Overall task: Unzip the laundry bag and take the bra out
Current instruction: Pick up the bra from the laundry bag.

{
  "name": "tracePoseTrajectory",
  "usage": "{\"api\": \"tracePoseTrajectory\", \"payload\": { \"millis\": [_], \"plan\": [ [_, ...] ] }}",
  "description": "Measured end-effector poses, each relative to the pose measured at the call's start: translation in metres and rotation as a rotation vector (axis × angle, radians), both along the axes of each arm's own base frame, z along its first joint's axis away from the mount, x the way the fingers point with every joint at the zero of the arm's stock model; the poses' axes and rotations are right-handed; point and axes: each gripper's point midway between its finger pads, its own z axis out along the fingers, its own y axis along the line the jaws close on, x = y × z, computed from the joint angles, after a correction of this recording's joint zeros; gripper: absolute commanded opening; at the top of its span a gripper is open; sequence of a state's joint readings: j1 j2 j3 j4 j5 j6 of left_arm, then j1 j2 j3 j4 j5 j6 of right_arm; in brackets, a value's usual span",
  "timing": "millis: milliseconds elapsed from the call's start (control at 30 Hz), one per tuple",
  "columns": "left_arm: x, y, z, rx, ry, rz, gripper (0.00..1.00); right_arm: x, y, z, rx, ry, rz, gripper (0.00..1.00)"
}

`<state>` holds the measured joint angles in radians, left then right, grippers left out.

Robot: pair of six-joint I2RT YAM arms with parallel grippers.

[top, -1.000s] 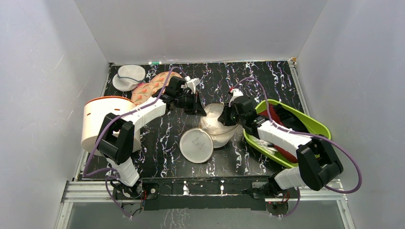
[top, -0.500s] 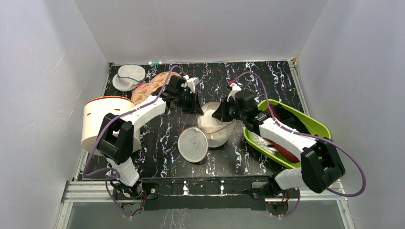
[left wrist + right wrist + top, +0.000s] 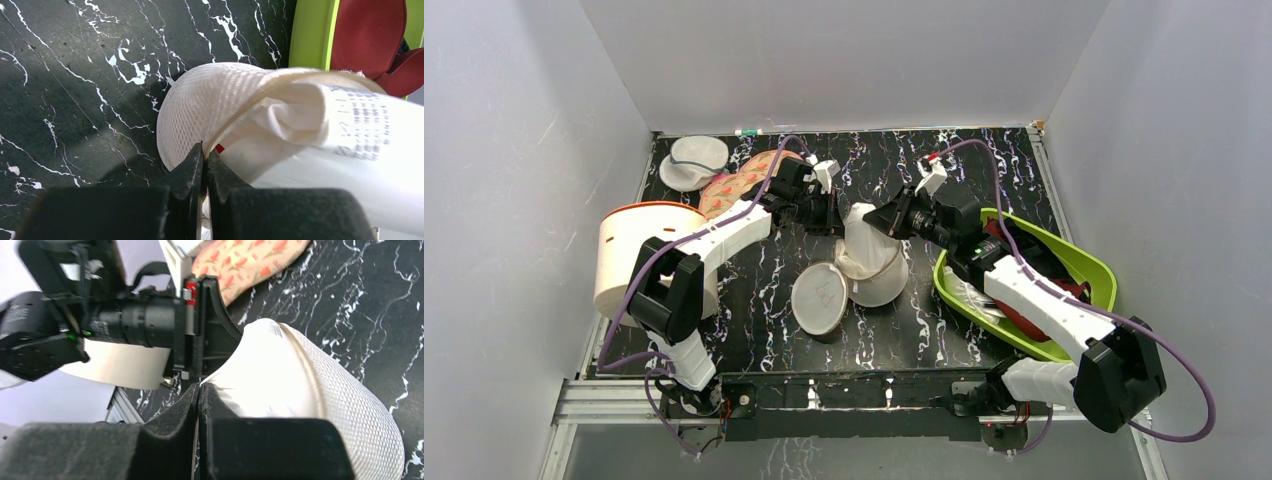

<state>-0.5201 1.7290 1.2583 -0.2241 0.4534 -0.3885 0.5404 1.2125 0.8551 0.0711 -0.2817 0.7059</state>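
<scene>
Light: was bright, even, from overhead.
Shadows: were soft and faint.
Focus: wrist views' nearest foreground was blurred.

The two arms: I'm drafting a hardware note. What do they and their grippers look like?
Both the left arm and right arm have white links, black joint housings and a looping purple cable. The left gripper and right gripper have black fingers tapering to thin tips.

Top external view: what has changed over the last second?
The right claw, shut on the white bra in the round cream-white mesh laundry bag, moved toward the far side, pulling the bra up out of the bag; its marked lower disc slid left. The left claw kept its grip in place. The white orange-rimmed tub and lime-green tray stayed put.
</scene>
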Motion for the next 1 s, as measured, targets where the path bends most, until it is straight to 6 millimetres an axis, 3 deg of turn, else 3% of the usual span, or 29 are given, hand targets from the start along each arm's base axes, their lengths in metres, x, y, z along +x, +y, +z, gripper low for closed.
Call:
{"api": "tracePoseTrajectory", "payload": {
  "millis": [233,533,767,867,1000],
  "plan": [
    [0.002,0.001,-0.001,0.009,-0.005,0.009,0.00,0.003,-0.002,0.032,0.056,-0.055,-0.027,0.00],
    [0.003,0.002,-0.001,0.014,-0.007,0.014,0.00,0.001,-0.013,0.088,0.110,-0.174,-0.073,0.00],
    [0.003,0.003,-0.002,0.016,-0.008,0.017,0.00,0.001,-0.020,0.115,0.108,-0.238,-0.104,0.00],
    [0.003,0.003,-0.002,0.018,-0.009,0.019,0.00,-0.001,-0.027,0.129,0.082,-0.269,-0.121,0.00],
    [0.004,0.003,-0.002,0.021,-0.011,0.022,0.00,-0.014,-0.045,0.163,0.059,-0.352,-0.155,0.00]
  ]
}}
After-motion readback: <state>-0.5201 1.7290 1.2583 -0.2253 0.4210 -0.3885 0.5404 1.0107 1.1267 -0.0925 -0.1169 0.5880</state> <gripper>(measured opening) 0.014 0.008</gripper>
